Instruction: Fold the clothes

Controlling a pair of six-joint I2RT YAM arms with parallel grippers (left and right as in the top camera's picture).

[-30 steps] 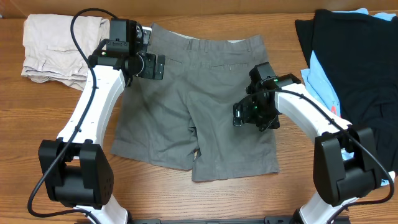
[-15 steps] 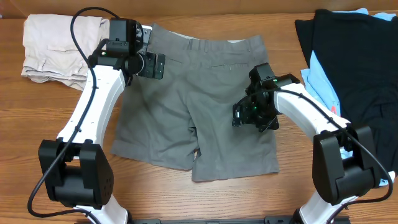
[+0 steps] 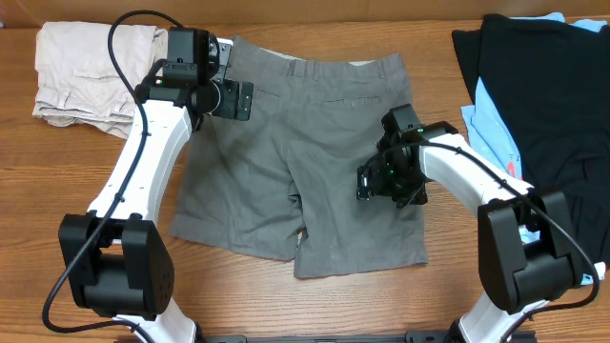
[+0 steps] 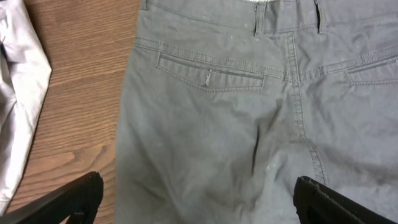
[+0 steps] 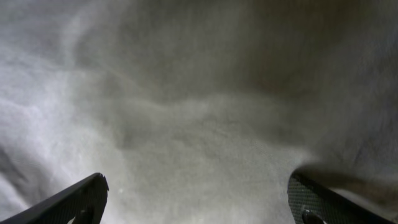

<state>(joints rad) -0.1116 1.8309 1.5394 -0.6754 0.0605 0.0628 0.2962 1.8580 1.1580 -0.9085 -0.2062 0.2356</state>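
Observation:
The mid-grey shorts (image 3: 315, 124) lie flat on the wooden table, back side up, waistband at the far edge, legs toward me. My left gripper (image 3: 232, 100) is open above the shorts' upper left part; the left wrist view shows the left slit back pocket (image 4: 211, 76), belt loops and centre seam between its spread fingers (image 4: 196, 199). My right gripper (image 3: 381, 181) is open, low over the right leg of the shorts; the right wrist view shows only grey cloth (image 5: 199, 124) close under the fingers (image 5: 198, 202).
A crumpled beige garment (image 3: 86, 71) lies at the far left, also in the left wrist view (image 4: 18, 93). A black garment (image 3: 543, 86) with a light-blue one (image 3: 491, 119) under it lies at the far right. Bare wood lies in front of the shorts.
The right gripper has shifted slightly toward me and lower over the right leg. The left arm has not moved.

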